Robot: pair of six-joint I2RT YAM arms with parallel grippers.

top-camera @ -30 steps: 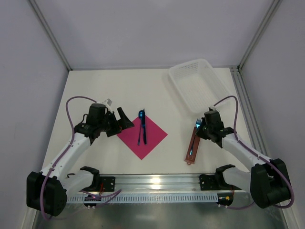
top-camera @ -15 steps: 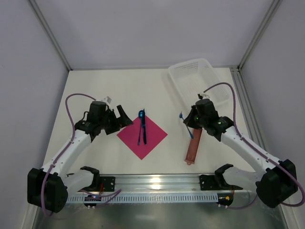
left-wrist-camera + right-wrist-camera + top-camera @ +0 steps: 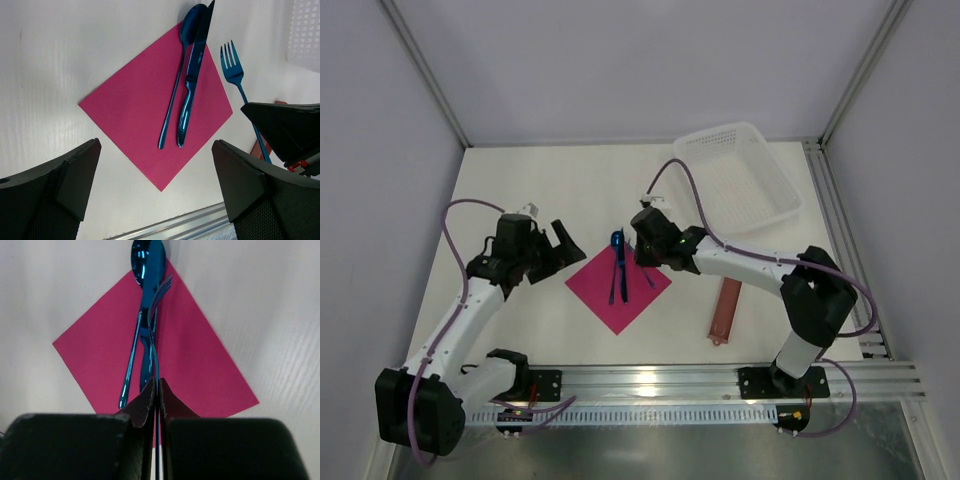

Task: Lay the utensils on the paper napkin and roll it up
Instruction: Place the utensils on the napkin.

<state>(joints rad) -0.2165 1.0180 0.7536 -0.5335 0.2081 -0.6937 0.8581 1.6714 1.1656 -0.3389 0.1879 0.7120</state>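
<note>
left gripper (image 3: 570, 247) hung just beside the left corner of the thin magenta-pink paper square napkin (image 3: 603, 290), jaws spread wide and empty. napkin lay flat on the white table (image 3: 540, 180), turned as a diamond, between the two arms and toward the near side. slim blue plastic spoon with a round bowl (image 3: 191, 22) and slim blue plastic knife (image 3: 197, 55) lay side by side on the napkin's far-right part, close together at the bowl and blade with a gap between the handles, handles toward the near edge, bowl and blade tip reaching past the far corner onto the table. right gripper (image 3: 156, 388) was pinched tight on the handle of the slim blue plastic fork (image 3: 231, 67), tines pointing away from the arm toward that far corner. in the right wrist view the fork lined up over the knife. in the left wrist view it sat off the napkin's right edge, so it was probably lifted clear of the paper, contact not confirmed. flat reddish-brown oblong sleeve (image 3: 727, 305) lay well apart to the right of the napkin. white mesh plastic basket (image 3: 740, 180) sat at the far right of the table.
</note>
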